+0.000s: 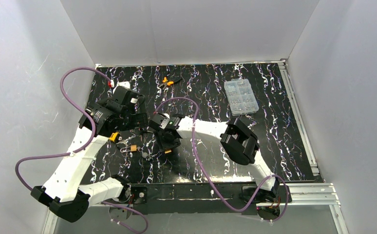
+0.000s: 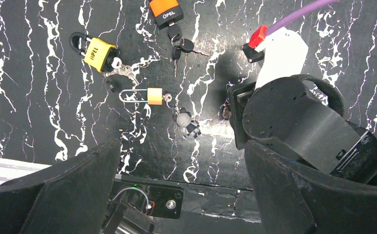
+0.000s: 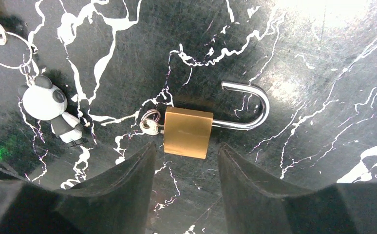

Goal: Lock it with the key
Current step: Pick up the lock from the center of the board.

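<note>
Between the right fingers (image 3: 128, 190) the lower edge of the brass padlock (image 3: 187, 132) is framed. A thin strip of counter (image 3: 298, 58) is seen on each side of its body, so nothing is gripped. These fingers are set partly spread, a little wider than the padlock body. The brass padlock is laid flat on the black, white-veined counter. Its shackle (image 3: 254, 105) is swung open, with one leg ending free beside the body. A key (image 3: 152, 127) on a small ring is seated in the opposite end of the body. In the top view this padlock is partly hidden beneath the right arm.

The left fingers (image 2: 69, 185) are spread wide and are poised above the counter, closed on nothing. Past them a second padlock (image 2: 155, 96), small and brass-coloured, is seen lying flat with its shackle pointing left. A panda charm (image 2: 186, 122) is found just beside it. Farther off, a yellow padlock (image 2: 99, 53) with a bunch of keys and an orange padlock (image 2: 166, 12) with black-headed keys are laid apart from each other. Toward the far side of the counter, a clear parts box (image 1: 241, 96) and orange-handled pliers (image 1: 169, 82) are placed well apart.
</note>
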`<state>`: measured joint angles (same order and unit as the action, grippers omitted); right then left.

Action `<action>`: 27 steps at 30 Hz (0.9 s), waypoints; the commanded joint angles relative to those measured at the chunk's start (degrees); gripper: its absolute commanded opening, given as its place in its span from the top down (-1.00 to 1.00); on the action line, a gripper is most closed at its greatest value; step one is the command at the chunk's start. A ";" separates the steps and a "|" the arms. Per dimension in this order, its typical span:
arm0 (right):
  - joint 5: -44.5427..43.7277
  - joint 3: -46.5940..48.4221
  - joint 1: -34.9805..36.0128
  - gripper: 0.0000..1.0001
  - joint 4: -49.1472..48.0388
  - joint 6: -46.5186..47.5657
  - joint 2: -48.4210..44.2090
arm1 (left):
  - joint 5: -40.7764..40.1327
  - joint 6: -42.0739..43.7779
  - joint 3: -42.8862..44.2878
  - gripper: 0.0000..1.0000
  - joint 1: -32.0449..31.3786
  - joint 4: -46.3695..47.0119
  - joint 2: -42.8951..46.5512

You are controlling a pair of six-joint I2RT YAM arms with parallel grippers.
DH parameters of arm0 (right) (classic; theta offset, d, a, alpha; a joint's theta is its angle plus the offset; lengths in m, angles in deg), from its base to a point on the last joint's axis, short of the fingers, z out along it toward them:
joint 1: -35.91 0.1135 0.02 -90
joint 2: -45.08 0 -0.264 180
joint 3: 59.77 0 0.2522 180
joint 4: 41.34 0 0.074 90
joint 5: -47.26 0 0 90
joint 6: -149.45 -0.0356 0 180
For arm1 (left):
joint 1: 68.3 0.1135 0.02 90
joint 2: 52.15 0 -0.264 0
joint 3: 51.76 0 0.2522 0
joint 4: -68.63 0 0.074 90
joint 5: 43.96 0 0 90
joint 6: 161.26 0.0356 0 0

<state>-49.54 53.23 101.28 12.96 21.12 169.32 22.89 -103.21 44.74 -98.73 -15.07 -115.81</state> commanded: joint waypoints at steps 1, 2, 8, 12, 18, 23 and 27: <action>-2.06 2.50 1.08 -0.09 1.41 0.45 1.85 | 0.32 0.52 0.78 -0.99 0.57 -1.10 0.33; -2.48 2.70 1.21 -0.09 1.88 0.49 1.95 | 0.40 0.55 0.85 -0.99 0.61 -1.12 0.23; -4.49 2.79 1.69 -0.08 2.89 0.69 2.04 | 1.00 0.45 0.62 -0.99 0.88 -0.80 -0.07; -5.32 3.30 1.69 0.27 3.04 0.67 2.11 | 1.47 0.10 0.11 -0.99 1.02 -0.22 -0.04; -6.46 2.24 0.96 0.97 1.80 2.81 -2.01 | 4.48 0.82 0.37 -0.99 1.30 1.21 -0.68; -2.45 -3.33 -2.45 0.97 -1.87 4.61 -12.39 | 11.07 3.51 -0.70 -0.99 1.38 7.30 1.28; 3.83 -8.05 -5.98 0.97 -5.22 7.02 -22.82 | 16.67 5.45 -1.09 -0.99 1.42 12.47 2.51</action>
<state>-51.16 47.21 98.79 13.04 25.10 159.50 32.70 -100.62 44.11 -97.60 -8.32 -115.38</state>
